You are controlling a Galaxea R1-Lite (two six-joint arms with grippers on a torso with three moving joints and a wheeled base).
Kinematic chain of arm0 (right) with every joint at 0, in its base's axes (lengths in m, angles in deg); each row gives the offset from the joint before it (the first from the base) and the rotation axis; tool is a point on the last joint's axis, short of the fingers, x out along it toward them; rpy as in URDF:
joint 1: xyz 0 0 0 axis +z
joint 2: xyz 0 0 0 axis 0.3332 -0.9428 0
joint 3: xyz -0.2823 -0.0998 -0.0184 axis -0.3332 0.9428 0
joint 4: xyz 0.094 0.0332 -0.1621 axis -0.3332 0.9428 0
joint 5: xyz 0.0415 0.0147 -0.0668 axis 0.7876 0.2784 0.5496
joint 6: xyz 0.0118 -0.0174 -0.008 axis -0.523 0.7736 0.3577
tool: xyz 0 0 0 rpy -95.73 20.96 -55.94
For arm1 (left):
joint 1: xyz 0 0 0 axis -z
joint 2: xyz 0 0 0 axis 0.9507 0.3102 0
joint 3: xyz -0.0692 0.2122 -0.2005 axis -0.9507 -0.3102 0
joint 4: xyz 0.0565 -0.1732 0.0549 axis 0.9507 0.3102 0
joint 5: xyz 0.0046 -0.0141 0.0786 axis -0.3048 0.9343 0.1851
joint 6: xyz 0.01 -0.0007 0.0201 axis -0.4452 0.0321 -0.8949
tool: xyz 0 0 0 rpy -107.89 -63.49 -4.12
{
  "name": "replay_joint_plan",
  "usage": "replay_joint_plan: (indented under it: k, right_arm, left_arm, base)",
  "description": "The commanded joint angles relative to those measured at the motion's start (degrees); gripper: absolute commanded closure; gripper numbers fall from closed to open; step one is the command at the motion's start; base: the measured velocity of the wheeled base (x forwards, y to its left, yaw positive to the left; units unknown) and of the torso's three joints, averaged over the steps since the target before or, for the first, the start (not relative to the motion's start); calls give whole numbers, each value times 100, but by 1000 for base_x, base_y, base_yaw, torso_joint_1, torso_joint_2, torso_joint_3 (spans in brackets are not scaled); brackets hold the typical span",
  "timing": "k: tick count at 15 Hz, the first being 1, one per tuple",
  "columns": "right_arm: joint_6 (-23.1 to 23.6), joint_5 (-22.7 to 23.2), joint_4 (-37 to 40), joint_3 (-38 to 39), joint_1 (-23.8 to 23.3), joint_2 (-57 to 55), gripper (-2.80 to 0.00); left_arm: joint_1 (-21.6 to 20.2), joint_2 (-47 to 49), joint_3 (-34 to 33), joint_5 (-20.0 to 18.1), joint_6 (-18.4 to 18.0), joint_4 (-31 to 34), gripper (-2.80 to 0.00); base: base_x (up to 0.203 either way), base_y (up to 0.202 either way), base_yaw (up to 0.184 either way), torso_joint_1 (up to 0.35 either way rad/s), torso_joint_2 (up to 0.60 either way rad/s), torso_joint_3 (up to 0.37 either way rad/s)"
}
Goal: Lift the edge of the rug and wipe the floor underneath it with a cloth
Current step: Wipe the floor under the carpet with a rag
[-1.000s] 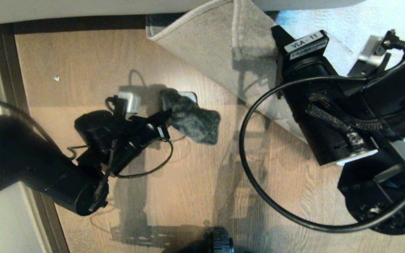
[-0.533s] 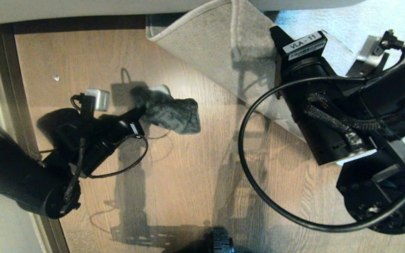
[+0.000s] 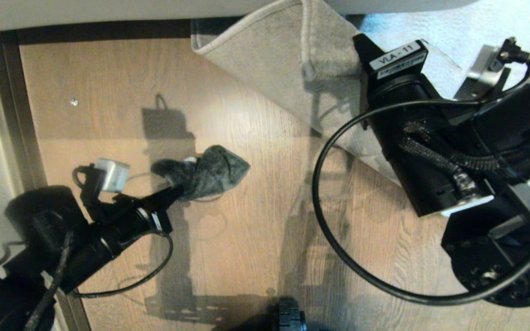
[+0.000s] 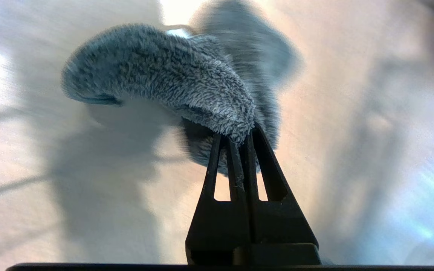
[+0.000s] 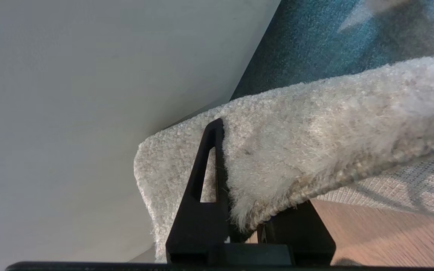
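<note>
The lifted rug edge [image 3: 269, 59] is folded back at the top of the head view, pale underside up, and it drapes across the right wrist view [image 5: 315, 124]. My right gripper [image 5: 236, 158] is shut on this border; one finger lies on the pile and the other is hidden beneath. In the head view, its wrist body [image 3: 398, 92] and a finger show. The dark grey fluffy cloth [image 3: 205, 172] hangs bunched above the bare wood floor [image 3: 256, 239]. My left gripper [image 3: 180, 191] is shut on the cloth's near end, which hangs from the tips [image 4: 237, 135] as a curled fold [image 4: 171, 71].
A white wall [image 3: 85, 11] runs along the top and a dark strip [image 3: 14, 115] down the left side. A small white speck [image 3: 73, 102] lies on the planks. A black cable [image 3: 325, 230] loops from the right arm. A base wheel [image 3: 288, 317] sits at the bottom.
My left gripper has lifted the cloth and carried it over the floor, toward the near left. The right gripper and the raised rug have stayed where they were.
</note>
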Motion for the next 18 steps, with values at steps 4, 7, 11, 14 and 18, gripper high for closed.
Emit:
replay_joint_plan:
  k: [4, 7, 11, 14, 18]
  right_arm:
    - [-5, -12, -268, 16, 2, 17, 0]
    - [4, -21, -260, 33, 2, 26, 0]
    - [-5, -21, -260, 33, 29, 17, 0]
    - [-5, -21, -260, 33, 29, 17, 0]
    - [-13, -21, -268, 77, 29, 35, 0]
  left_arm:
    - [1941, -93, -375, 46, -32, -46, 0]
    - [2757, 330, 77, 112, -25, -158, 0]
    - [2804, 967, 1213, 145, 6, -221, 0]
    - [2713, 1409, 1923, 148, 21, -228, 0]
    - [2155, 1632, 2532, 177, 21, -228, 0]
  base:
    - [0, 0, 0, 0, 0, 0]
    - [0, 0, 0, 0, 0, 0]
    - [0, 0, 0, 0, 0, 0]
    - [0, 0, 0, 0, 0, 0]
    - [0, 0, 0, 0, 0, 0]
